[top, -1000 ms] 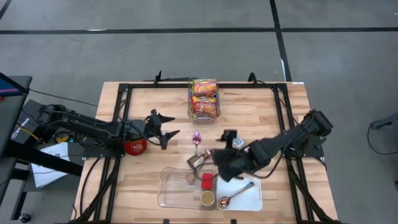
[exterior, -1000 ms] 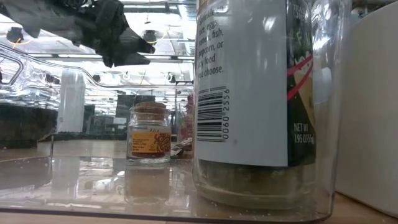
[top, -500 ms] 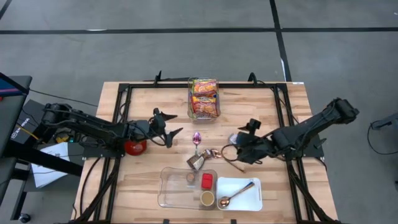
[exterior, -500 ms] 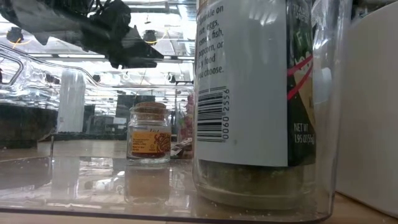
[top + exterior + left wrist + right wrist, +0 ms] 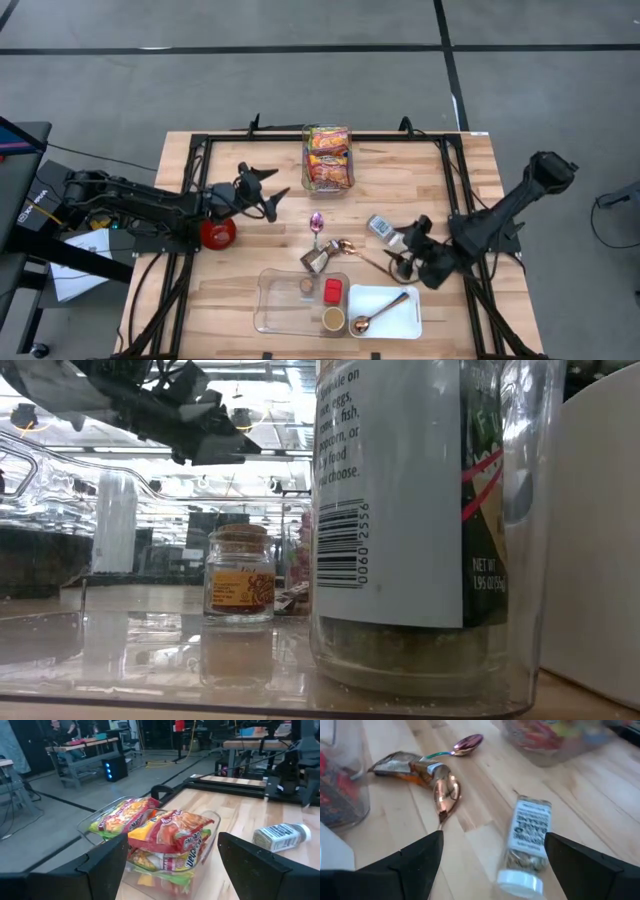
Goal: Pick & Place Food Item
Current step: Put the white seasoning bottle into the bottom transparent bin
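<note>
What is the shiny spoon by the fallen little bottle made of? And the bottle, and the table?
The copper-coloured spoon looks like polished metal: its bowl mirrors the light. The small clear spice bottle with a white label lying on its side seems glass or clear plastic, since you see the seasoning through it; its cap looks white plastic. The pale wooden table shows plank seams and grain.

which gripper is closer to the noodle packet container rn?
Left. The left gripper, open, hovers just beside the noodle packet container, facing it. The right gripper, open, is farther off, over the lying spice jar.
</note>
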Controlling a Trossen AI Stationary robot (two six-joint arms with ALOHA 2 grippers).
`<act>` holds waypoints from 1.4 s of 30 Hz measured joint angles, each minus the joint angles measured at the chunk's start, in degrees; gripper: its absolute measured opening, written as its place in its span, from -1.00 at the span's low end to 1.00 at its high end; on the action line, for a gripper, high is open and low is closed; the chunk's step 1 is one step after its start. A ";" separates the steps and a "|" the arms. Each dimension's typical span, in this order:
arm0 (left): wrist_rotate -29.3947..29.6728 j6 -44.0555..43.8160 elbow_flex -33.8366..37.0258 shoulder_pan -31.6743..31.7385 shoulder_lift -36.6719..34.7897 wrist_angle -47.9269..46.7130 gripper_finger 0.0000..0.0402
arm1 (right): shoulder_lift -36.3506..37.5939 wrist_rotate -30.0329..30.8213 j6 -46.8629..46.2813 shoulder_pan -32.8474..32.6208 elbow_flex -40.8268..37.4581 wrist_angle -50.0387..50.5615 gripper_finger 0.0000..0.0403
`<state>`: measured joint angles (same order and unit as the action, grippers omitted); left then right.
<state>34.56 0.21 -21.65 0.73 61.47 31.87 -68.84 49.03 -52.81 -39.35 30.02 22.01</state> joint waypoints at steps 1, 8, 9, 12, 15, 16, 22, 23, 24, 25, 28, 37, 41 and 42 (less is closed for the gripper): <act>0.00 -0.02 0.00 0.21 0.00 0.05 0.50 | -0.24 1.65 -3.26 -1.46 -0.52 0.78 0.69; -0.03 -0.03 0.00 0.44 0.00 0.34 0.50 | -6.48 6.52 -21.04 -6.80 -3.11 4.81 0.69; -0.04 -0.18 0.00 0.44 0.00 0.35 0.50 | -8.02 6.52 -22.46 -6.86 -3.19 4.94 0.69; -0.04 -0.39 0.00 0.44 0.00 0.34 0.50 | -12.58 6.54 -24.35 -6.82 -3.19 4.11 0.69; -0.04 -0.42 0.00 0.44 0.00 0.53 0.50 | -16.59 6.66 -26.85 -6.83 -3.19 3.85 0.69; -0.04 -0.44 0.00 0.44 0.00 0.58 0.50 | -17.66 6.92 -27.85 -6.90 -3.19 3.86 0.69; -0.05 -0.44 0.00 0.44 0.00 0.54 0.50 | -22.66 10.53 -34.26 -8.01 -3.19 4.34 0.69; -0.06 -0.46 0.00 0.44 0.00 0.54 0.50 | -23.38 10.62 -34.90 -8.00 -3.19 4.33 0.69; -0.06 -0.46 0.00 0.44 0.00 0.54 0.50 | -23.92 10.65 -35.43 -7.99 -3.15 4.08 0.69; -0.06 -0.46 0.00 0.44 0.00 0.55 0.50 | -24.37 10.74 -35.94 -7.98 -3.03 3.75 0.69; -0.06 -0.46 0.00 0.44 0.00 0.54 0.50 | -25.02 10.79 -36.64 -7.71 -2.96 3.41 0.69; -0.08 -0.51 0.00 0.44 0.00 0.56 0.50 | -24.39 11.04 -34.41 -7.02 -3.04 4.10 0.69; -0.11 -0.66 0.00 0.42 0.00 0.54 0.50 | -24.18 11.02 -34.43 -7.02 -3.10 4.18 0.69; -0.13 -0.66 0.00 0.42 0.00 0.51 0.50 | -23.82 11.04 -34.61 -7.02 -3.13 4.62 0.69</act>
<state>34.44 -0.45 -21.65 1.15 61.47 32.38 -92.66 60.07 -87.42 -46.37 26.89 26.62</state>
